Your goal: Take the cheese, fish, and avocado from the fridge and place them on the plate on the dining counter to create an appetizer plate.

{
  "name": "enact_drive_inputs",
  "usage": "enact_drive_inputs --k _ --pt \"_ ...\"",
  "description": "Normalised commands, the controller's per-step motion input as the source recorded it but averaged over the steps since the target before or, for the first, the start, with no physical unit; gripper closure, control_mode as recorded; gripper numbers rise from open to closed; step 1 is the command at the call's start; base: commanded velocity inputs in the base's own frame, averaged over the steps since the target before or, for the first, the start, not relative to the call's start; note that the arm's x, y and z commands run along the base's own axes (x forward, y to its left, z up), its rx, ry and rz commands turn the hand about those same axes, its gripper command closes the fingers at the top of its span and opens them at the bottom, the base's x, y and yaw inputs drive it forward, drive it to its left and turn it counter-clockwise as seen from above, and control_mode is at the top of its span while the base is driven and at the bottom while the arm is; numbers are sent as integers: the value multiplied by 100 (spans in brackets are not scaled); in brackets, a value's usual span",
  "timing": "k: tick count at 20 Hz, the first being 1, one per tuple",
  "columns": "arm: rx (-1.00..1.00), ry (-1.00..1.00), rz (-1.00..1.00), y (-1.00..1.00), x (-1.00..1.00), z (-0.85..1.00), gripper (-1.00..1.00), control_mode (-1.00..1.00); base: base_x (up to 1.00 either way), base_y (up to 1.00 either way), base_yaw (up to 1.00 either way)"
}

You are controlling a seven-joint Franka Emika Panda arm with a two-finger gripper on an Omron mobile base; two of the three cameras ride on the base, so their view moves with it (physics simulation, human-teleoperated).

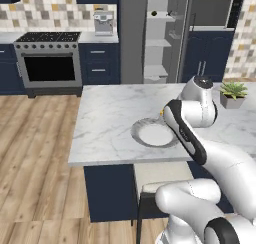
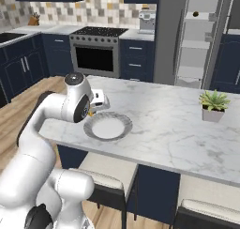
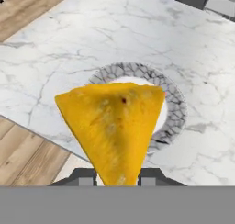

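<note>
The tool hangs beside the plate on the dining counter.

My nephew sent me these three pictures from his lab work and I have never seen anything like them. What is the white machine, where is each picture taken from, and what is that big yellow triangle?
The white machine is a robot arm on a base that can drive, in a computer-drawn kitchen. Two pictures come from cameras on the base, behind the arm to its left and right, looking over the dining counter. The third comes from a camera on the arm's hand, looking along its claw.

On the marble counter lie a round plate with a speckled rim and a small potted plant. Behind stands the fridge with its door open.

The yellow triangle is a wedge of cheese. The claw is shut on it, holding it above the plate; it looks huge because it hangs right before that camera.
</note>
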Motion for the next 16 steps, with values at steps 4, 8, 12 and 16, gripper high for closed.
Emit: enact_drive_inputs --k 4,8,12,16 --pt "0 18 0 -7 30 -54 100 -100 0 0 0" --pt "0 12 0 -20 34 -50 100 -100 0 0 0" --pt "0 9 0 -7 42 -39 100 -100 0 0 0" --pt "0 5 0 -2 48 -34 100 -100 0 0 0"
